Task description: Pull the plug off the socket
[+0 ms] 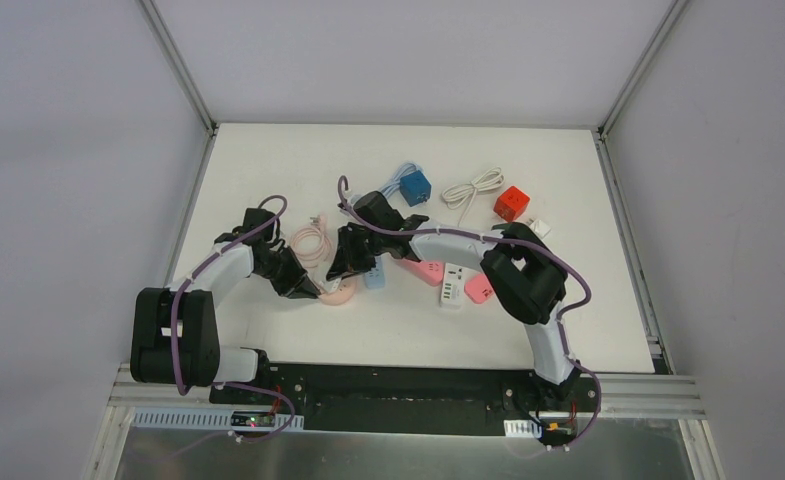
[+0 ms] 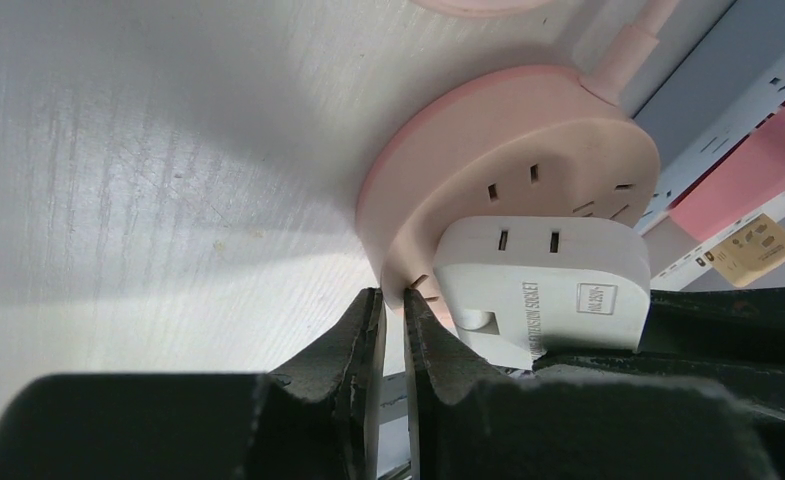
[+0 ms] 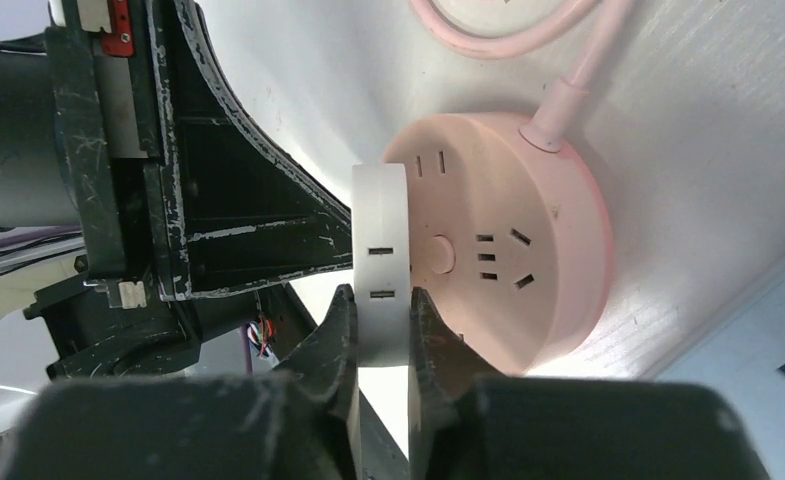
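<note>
Extraction step: right claw (image 3: 380,305) gripped the seated white plug (image 3: 380,225); left claw (image 2: 393,305) sat clenched at pink socket (image 3: 513,265) rim. Next move likely needed a straight pull, socket braced.

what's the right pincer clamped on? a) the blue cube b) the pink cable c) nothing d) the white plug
d: in the right wrist view the right pincer squeezes both sides of the white plug, which sits in the pink socket.
</note>
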`<state>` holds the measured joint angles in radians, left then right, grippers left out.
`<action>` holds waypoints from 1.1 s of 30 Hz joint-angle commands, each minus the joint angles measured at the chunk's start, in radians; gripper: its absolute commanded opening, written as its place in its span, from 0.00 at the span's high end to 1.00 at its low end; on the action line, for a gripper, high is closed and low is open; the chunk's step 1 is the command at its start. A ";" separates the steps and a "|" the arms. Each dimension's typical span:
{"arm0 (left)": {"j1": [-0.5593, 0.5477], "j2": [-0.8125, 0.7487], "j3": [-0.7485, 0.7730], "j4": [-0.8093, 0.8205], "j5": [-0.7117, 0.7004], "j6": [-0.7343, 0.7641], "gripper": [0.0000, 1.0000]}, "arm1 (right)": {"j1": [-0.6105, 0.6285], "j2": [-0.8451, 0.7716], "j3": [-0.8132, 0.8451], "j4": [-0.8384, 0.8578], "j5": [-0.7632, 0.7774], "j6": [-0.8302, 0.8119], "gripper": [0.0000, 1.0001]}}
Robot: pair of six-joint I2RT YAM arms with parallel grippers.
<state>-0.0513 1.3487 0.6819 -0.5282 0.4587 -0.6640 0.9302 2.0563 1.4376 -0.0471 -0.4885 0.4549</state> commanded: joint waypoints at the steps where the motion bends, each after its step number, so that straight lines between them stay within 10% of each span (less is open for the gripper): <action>1: -0.010 0.022 -0.005 0.006 -0.072 0.016 0.88 | 0.004 -0.041 0.000 0.100 -0.024 0.039 1.00; 33: -0.022 0.045 -0.014 0.005 -0.100 -0.001 0.89 | -0.100 -0.012 -0.316 1.085 -0.376 0.592 1.00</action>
<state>-0.0662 1.3998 0.6712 -0.5110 0.3889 -0.6682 0.8295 2.0628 1.0966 0.8955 -0.8219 0.9977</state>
